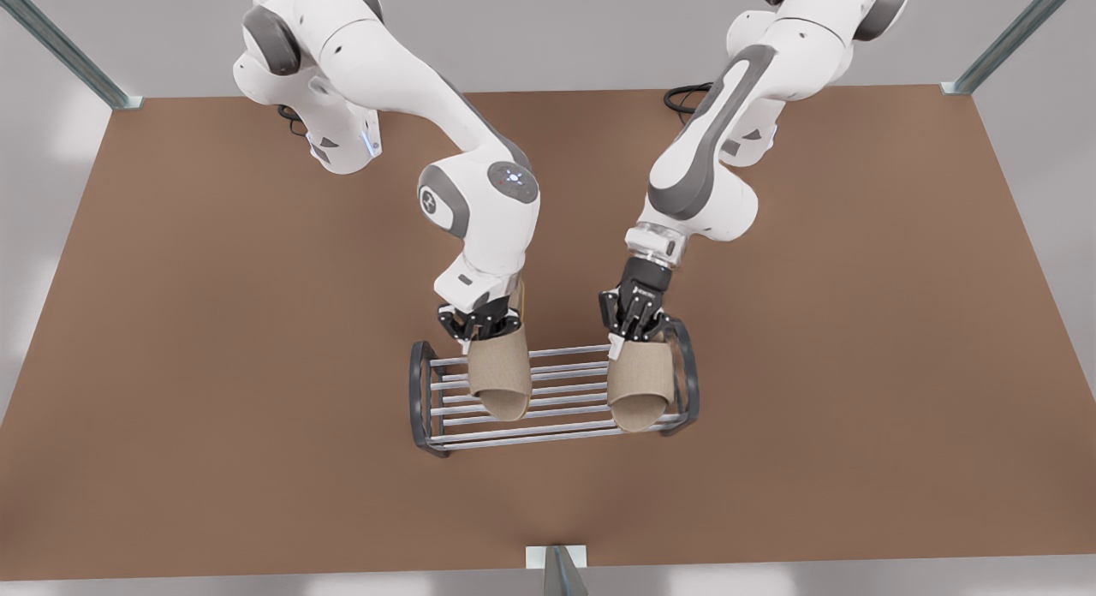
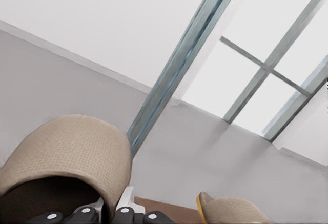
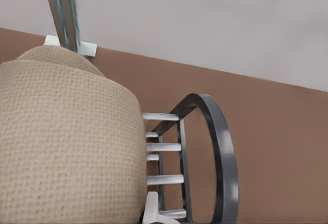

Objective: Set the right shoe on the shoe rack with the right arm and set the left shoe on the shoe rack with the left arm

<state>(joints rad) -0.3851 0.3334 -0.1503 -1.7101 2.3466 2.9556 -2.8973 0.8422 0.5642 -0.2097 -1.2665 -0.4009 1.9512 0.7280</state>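
Over the shoe rack (image 1: 561,438), left hand (image 1: 484,326) grips left shoe (image 1: 499,378), right hand (image 1: 635,326) right shoe (image 1: 638,390), toes camera-ward.

a wide brown table top (image 1: 214,365) fills most of the front view, plain and matte. pale grey floor (image 1: 51,142) lies around it, with soft bright patches of light on the front view's left. slanted grey-blue metal posts (image 1: 60,44) stand on small feet at the far corners, and another post foot (image 1: 556,562) sits at the near edge. the left wrist view shows a white wall (image 2: 102,19) and a metal-framed window (image 2: 266,70), bright with daylight.
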